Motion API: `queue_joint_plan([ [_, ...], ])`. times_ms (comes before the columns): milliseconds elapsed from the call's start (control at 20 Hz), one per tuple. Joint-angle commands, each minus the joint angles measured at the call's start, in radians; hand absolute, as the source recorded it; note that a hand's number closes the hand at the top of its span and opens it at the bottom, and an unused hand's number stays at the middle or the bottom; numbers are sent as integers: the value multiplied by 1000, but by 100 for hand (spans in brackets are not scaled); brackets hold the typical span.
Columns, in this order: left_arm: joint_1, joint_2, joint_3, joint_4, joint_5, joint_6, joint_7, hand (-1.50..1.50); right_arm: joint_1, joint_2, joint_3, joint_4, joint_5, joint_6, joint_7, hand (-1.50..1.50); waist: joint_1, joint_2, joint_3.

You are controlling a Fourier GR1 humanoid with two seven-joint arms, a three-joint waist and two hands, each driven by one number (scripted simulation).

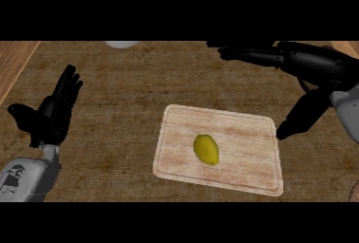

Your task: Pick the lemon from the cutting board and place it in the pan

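A yellow lemon point(206, 149) lies near the middle of a pale wooden cutting board point(245, 128) on the brown counter. My right hand point(316, 64) hovers at the upper right, beyond the board's far right corner, open. Its fingers point(238, 52) stretch to the left and its thumb point(298, 118) points down beside the board's right edge, apart from the lemon. My left hand point(52, 116) rests open at the left, fingers up. No pan shows plainly; the right hand covers the far right of the counter.
A pale grey round object point(123, 44) is cut off by the view's top edge. A lighter wooden strip point(14, 59) runs along the far left. Bare brown counter point(119, 95) lies between the left hand and the board.
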State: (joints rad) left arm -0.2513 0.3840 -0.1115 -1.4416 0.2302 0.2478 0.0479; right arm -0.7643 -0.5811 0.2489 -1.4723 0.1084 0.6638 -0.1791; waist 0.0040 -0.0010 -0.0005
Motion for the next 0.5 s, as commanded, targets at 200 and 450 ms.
queue_joint_plan([
  [200, 76, -16, 25, -59, -19, -34, -9, 0, 36, 91, -4, -73, -49, 135, 79, -150, 2, -1, 0],
  [450, 53, -49, 26, -47, -56, -23, 6, 0, 110, 186, 86, -171, 81, 82, 195, -150, -1, -1, 0],
])
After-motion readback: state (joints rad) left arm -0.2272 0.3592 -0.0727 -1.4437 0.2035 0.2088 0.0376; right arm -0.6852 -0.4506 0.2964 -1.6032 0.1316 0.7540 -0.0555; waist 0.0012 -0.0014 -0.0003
